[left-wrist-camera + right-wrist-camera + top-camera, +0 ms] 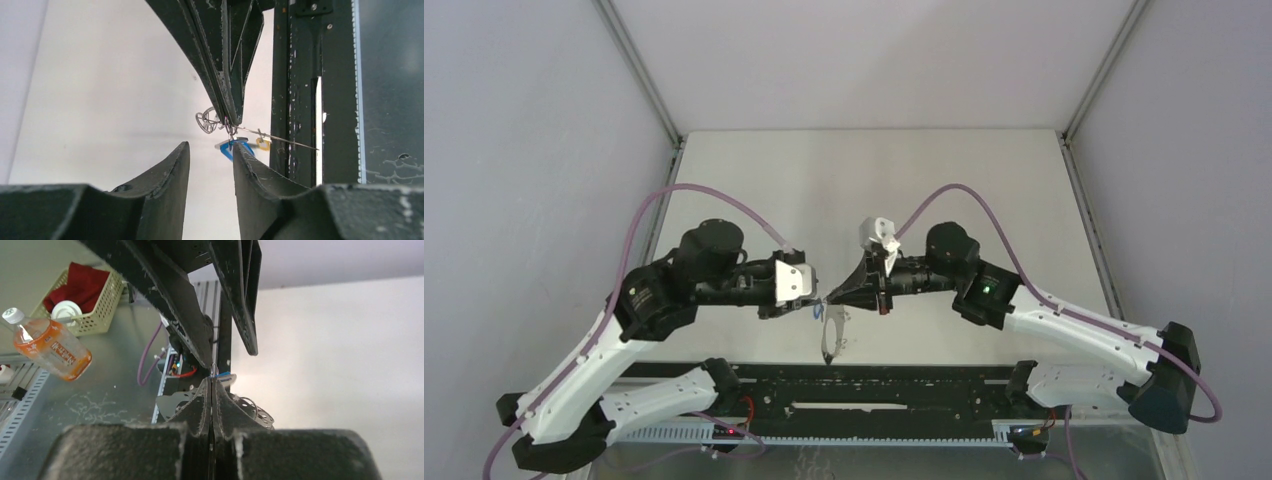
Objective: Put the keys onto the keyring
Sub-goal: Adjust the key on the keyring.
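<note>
Dangling thin wire keyring (280, 138) — blue-plastic key (226, 149)

**Two Hands Meet Above the Counter's Near Half**

The left hand (210, 149) reaches in from the left and the right hand (212, 385) from the right, tip to tip above the counter (874, 180). The keyring (280, 139) hangs from the right hand's tips, toward the arm bases. The keys (234, 148) sit against it, just beside the left hand's fingers (250, 170).

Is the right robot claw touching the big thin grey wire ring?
Touching. The left wrist view shows the right gripper pinched shut on the thin grey wire keyring, with the wire running out from its tips.
</note>
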Available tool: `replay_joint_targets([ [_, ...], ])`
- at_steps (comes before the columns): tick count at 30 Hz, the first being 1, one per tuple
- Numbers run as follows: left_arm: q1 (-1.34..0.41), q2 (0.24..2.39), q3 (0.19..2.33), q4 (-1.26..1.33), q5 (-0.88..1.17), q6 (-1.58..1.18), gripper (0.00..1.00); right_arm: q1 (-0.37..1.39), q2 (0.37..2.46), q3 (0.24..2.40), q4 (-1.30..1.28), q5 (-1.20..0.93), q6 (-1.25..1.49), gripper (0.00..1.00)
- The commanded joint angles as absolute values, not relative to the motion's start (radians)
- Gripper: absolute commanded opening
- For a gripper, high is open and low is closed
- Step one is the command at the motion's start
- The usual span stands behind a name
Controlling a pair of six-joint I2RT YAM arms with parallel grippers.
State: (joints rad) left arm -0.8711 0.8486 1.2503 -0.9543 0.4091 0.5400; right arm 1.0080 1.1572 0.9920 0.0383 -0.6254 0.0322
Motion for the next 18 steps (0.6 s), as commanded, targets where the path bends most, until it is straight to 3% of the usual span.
replay_joint_targets([
  [1, -0.874, 0.812, 1.304, -0.921, 0.463, 0.534, 0.43, 1.005, 1.073, 0.884, 0.514, -0.633, 0.151, 0.00],
  [6, -0.874, 0.798, 1.305, -0.900, 0.454, 0.580, 0.44, 1.003, 1.053, 0.826, 0.697, -0.632, 0.199, 0.00],
  [14, -0.875, 0.798, 1.380, -0.861, 0.428, 0.613, 0.40, 1.003, 1.062, 0.825, 0.746, -0.622, 0.218, 0.00],
  [16, -0.874, 0.799, 1.413, -0.873, 0.433, 0.622, 0.42, 1.002, 1.056, 0.825, 0.749, -0.610, 0.212, 0.00],
  [18, -0.874, 0.791, 1.441, -0.873, 0.445, 0.611, 0.51, 1.001, 1.056, 0.825, 0.764, -0.605, 0.217, 0.00],
])
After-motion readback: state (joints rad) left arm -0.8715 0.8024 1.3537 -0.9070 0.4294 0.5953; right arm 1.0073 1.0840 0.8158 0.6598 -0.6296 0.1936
